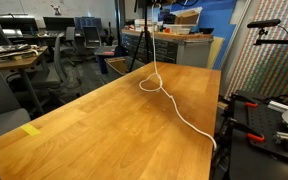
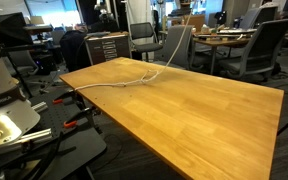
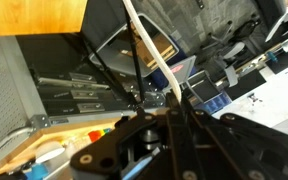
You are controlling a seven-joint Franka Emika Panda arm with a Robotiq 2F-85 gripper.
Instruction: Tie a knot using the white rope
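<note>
Closest to the wrist camera, the pincer [image 3: 170, 106] is clenched on the white rope [image 3: 147, 45], holding one end high above the far edge of the desk [image 1: 84, 130]. From that grip the rope [image 1: 180, 112] slants down to a small loop near the far edge, then runs slantwise along the desk and drops over a side edge near a corner. The next move likely depends on that loop lying off to one side of the held end.
</note>
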